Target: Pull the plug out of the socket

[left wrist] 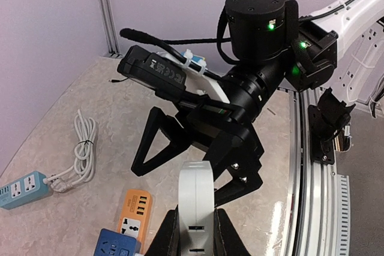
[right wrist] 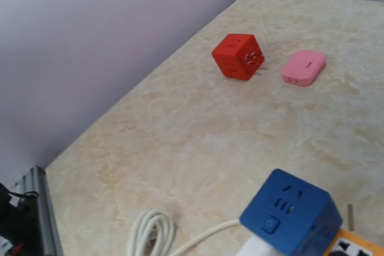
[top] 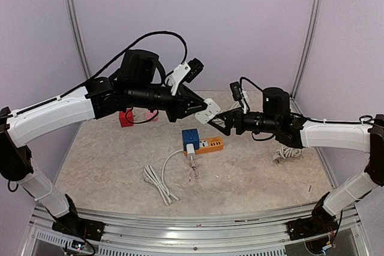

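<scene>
My left gripper (top: 206,111) is shut on a white socket block (top: 209,113) and holds it in the air above the table. In the left wrist view the block (left wrist: 196,199) stands between my two fingers (left wrist: 165,238) and shows two slots. My right gripper (top: 221,122) is open and faces the block's far end; in the left wrist view its black fingers (left wrist: 147,145) are spread wide just beyond the block. Below, a blue cube socket (top: 191,136) has a white plug (top: 190,150) in its near side, with a white cable (top: 159,181) coiled beside it. The right wrist view shows the blue cube (right wrist: 291,212) but not its own fingers.
An orange power strip (top: 210,144) lies against the blue cube. A red cube socket (right wrist: 238,57) and a pink adapter (right wrist: 303,67) sit at the back left. A light-blue power strip (left wrist: 24,189) with a coiled cable (top: 287,153) lies at the right.
</scene>
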Controlling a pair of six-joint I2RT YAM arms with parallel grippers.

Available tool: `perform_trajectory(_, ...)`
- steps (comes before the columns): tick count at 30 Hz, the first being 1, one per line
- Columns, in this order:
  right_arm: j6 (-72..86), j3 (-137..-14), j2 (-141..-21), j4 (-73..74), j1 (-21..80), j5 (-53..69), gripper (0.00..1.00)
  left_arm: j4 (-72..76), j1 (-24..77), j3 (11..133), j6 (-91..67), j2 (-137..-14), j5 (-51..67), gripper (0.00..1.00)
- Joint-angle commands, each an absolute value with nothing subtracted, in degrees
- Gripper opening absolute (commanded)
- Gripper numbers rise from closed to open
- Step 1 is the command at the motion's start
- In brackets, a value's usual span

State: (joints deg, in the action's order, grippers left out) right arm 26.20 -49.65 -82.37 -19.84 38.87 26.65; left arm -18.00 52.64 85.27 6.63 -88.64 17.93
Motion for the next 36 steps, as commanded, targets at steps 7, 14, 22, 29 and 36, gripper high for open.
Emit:
perform_trajectory(7,28.63,-48.12,-80.09,-23.88,39.19,31.51,0.97,-15.88,52.73,84.68,6.24,-90.56,15.17,0.0)
perform_trajectory(14,27.58,-48.89,-80.42,-23.33,39.42,32.59,0.96,-17.57,52.37,85.04,8.18,-91.18,18.78,0.0)
perform_trajectory(22,25.48,-50.53,-80.92,-21.21,39.37,34.66,0.92,-19.57,52.36,84.2,12.94,-90.87,26.94,0.0)
perform_trajectory(29,24.61,-50.86,-80.38,-20.62,39.4,37.7,0.91,-21.39,51.79,84.09,15.22,-91.31,29.84,0.0)
perform_trajectory(36,23.99,-51.05,-79.58,-19.36,39.38,39.27,0.9,-23.43,51.11,84.33,17.17,-91.58,31.0,0.0)
